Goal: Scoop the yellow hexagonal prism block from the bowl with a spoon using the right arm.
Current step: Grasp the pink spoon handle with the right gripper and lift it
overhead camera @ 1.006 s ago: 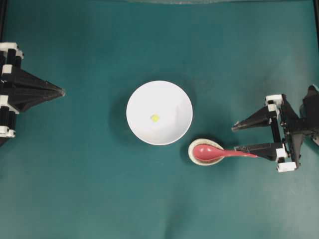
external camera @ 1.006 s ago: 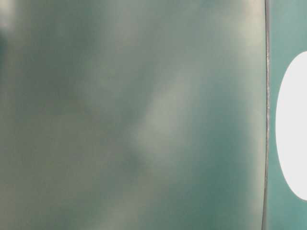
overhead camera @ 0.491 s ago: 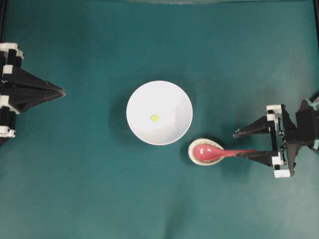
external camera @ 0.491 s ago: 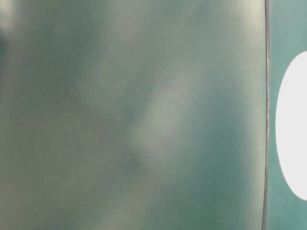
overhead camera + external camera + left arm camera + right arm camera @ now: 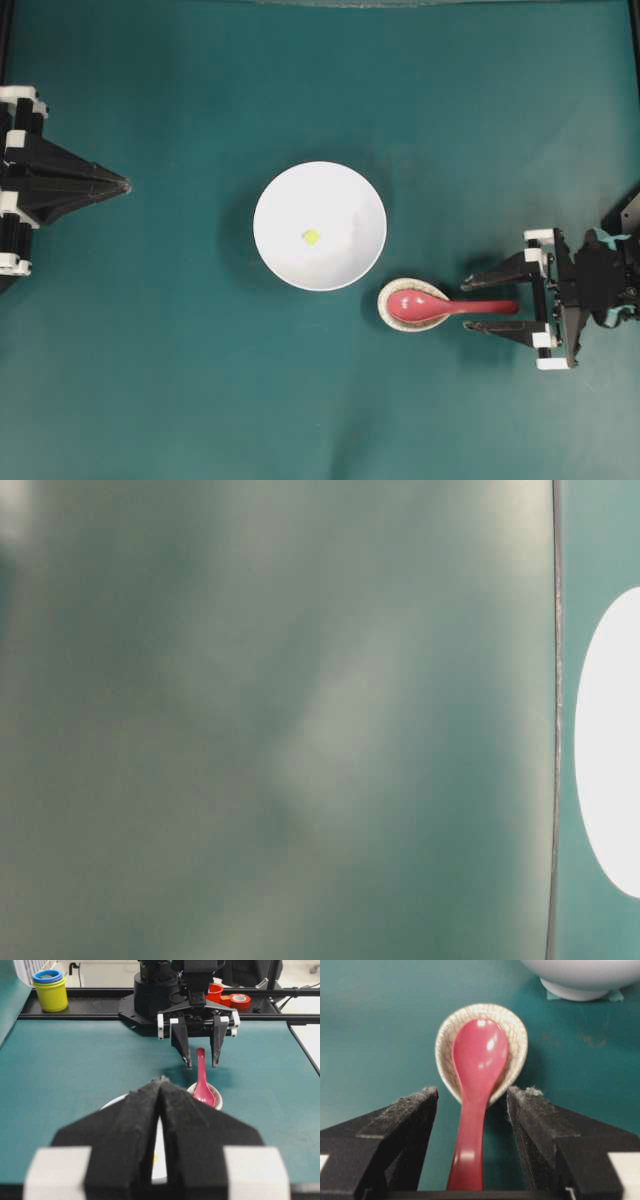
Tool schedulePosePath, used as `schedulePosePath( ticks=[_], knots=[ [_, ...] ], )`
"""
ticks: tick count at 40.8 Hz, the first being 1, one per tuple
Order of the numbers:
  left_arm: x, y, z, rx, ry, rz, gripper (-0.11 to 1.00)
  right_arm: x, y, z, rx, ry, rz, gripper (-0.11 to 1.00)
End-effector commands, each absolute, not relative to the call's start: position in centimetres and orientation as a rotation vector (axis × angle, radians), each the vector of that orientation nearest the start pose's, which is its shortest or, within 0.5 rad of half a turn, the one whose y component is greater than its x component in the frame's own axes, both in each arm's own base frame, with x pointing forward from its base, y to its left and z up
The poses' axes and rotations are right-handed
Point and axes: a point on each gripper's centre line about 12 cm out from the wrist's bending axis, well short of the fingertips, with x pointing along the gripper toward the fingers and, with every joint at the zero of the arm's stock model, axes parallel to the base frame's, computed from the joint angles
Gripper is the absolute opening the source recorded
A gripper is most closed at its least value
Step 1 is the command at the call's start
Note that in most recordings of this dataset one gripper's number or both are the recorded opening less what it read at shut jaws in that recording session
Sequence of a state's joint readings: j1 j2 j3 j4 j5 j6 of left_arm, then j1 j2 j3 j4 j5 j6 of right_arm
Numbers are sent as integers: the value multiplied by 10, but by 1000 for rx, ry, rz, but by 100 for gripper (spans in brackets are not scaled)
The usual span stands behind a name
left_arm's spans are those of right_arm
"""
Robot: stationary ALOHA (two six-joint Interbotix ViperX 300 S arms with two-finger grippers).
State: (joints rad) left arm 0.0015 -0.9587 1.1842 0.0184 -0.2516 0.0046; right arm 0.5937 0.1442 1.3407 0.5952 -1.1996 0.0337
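spoon (image 5: 476, 1085) handle between right fingers (image 5: 405, 1125) | gaps both sides

The right gripper (image 5: 468, 300) (jaws apart) now apparently straddles the spoon (image 5: 440, 305) handle.

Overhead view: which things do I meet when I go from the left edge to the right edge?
Left end effector → bowl → block → spoon → right end effector

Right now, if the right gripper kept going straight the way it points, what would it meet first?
The spoon: its handle already lies between the right gripper's open fingers, apparently untouched. Further on, the speckled rest under the scoop would likely come next; height is hard to judge.
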Motion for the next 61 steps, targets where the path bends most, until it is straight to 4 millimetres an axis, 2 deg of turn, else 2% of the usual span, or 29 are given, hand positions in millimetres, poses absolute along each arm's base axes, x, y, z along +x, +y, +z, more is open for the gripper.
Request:
schedulePosePath(
  ticks=[1,10,39,44,56,61],
  knots=[
    [202,-1,291,27,-41,-5,-1,220,76,80,89,295,4,61],
    [202,0,291,29,-41,-4,-1,219,80,72,69,323,18,61],
    [202,0,288,30,-17,-4,-1,225,77,75,83,302,-6,60],
    [202,-1,288,30,-17,-5,-1,226,76,75,85,300,-12,53],
    [202,0,288,30,-17,-4,-1,227,75,76,90,297,-19,26],
    [202,-1,289,32,-20,-5,-1,227,75,83,106,283,-12,24]
  ],
)
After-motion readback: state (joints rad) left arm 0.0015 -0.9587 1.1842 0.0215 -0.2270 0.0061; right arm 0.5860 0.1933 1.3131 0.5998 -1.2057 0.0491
